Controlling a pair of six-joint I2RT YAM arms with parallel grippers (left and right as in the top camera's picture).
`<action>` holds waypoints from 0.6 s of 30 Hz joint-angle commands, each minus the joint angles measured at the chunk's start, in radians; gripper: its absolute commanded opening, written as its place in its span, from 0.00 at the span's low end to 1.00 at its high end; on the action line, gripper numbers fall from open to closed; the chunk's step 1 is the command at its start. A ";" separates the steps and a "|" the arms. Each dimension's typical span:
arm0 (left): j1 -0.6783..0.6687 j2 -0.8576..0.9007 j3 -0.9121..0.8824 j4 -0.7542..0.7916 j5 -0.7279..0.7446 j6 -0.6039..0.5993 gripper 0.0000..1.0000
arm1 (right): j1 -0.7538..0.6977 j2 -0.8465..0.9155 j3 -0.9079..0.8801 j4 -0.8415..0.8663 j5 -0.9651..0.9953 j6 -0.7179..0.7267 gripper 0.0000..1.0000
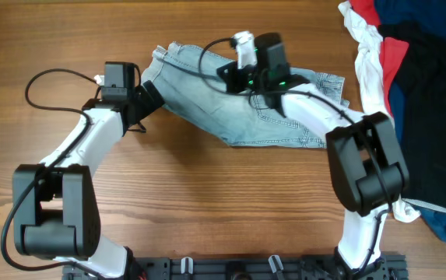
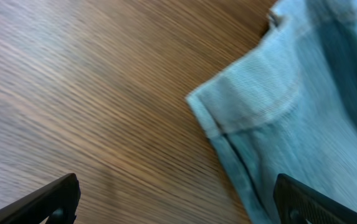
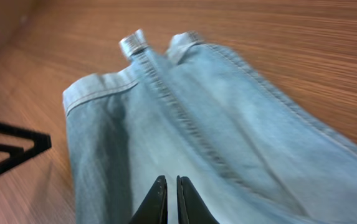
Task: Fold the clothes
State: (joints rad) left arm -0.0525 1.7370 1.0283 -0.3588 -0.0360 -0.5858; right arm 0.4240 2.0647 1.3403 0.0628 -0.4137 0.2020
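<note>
The left gripper (image 1: 146,92) hovers at a corner of the denim shorts (image 1: 207,105), jaws spread wide. The shorts lie spread mid-tabletop (image 1: 207,202). Over them the right gripper (image 3: 167,186) has its jaws clenched; I cannot tell whether they pinch denim. The cloth looks soft but thick, so stitched hems should grip best. The other clothes (image 1: 429,85) are heaped far right.

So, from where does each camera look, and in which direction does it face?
Overhead: above the table, facing straight down on the denim shorts and the pile of other clothes; both arms show.
Left wrist: on the left arm, low over the table, facing a hemmed corner of the shorts; the open left gripper shows.
Right wrist: on the right arm, facing along the shorts; the shut right gripper shows.
Shared: all three see the shorts.
</note>
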 commanded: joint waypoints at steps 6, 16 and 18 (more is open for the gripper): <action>0.039 -0.023 0.014 -0.013 -0.006 -0.029 0.99 | 0.040 0.171 0.060 0.087 0.043 -0.034 0.05; 0.035 -0.023 0.013 -0.037 0.002 -0.028 0.99 | 0.035 0.289 0.182 0.175 0.221 0.005 0.06; 0.035 -0.023 0.013 -0.051 0.001 -0.028 0.99 | 0.003 0.297 0.266 0.180 0.242 0.046 0.06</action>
State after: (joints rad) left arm -0.0147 1.7370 1.0283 -0.4007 -0.0357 -0.6044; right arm 0.4656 2.3440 1.4990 0.2279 -0.2348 0.1940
